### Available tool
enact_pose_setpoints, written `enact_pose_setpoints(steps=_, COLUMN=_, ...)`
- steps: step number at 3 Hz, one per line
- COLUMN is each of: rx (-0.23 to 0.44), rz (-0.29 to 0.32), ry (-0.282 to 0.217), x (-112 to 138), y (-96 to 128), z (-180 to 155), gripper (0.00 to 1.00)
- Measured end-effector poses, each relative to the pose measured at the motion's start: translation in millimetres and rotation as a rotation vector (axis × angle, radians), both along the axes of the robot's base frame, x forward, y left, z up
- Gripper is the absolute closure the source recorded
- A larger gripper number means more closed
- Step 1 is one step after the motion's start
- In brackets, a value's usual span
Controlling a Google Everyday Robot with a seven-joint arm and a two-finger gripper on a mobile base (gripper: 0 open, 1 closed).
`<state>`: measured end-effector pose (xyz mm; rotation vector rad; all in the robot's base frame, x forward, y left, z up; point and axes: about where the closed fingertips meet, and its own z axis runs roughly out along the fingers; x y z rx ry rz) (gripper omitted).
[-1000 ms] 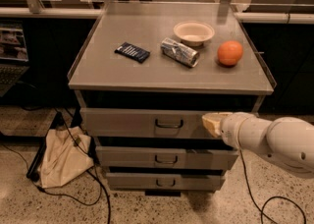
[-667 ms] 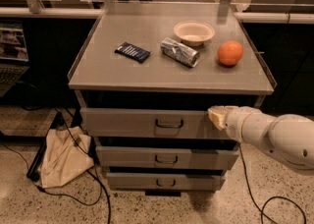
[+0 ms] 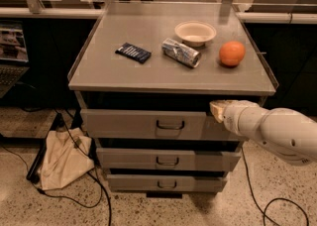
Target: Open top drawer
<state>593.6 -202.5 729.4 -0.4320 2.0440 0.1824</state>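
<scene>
The top drawer (image 3: pixel 133 124) is the widest grey metal drawer, just under the cabinet top, with a small dark loop handle (image 3: pixel 170 125) at its middle. Its front stands a little proud of the cabinet. My gripper (image 3: pixel 217 109) comes in from the right on a white arm (image 3: pixel 277 133) and sits at the upper right part of the drawer front, to the right of the handle and apart from it.
Two narrower grey drawers (image 3: pixel 167 160) lie below. The cabinet top (image 3: pixel 124 74) carries a dark packet (image 3: pixel 133 52), a crushed can (image 3: pixel 181 52), a white bowl (image 3: pixel 195 32) and an orange (image 3: pixel 232 53). A cloth bag (image 3: pixel 62 158) and cables lie on the floor at left.
My gripper and arm have shifted a little to the right and in toward the top drawer's front. The drawer has not visibly moved.
</scene>
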Motion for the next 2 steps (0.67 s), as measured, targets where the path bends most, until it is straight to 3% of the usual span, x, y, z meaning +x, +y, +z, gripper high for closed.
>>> enact_pose_setpoints(steps=2, rx=-0.028, rz=-0.067, ry=0.025, x=13, y=-12, z=-18, gripper=1.00)
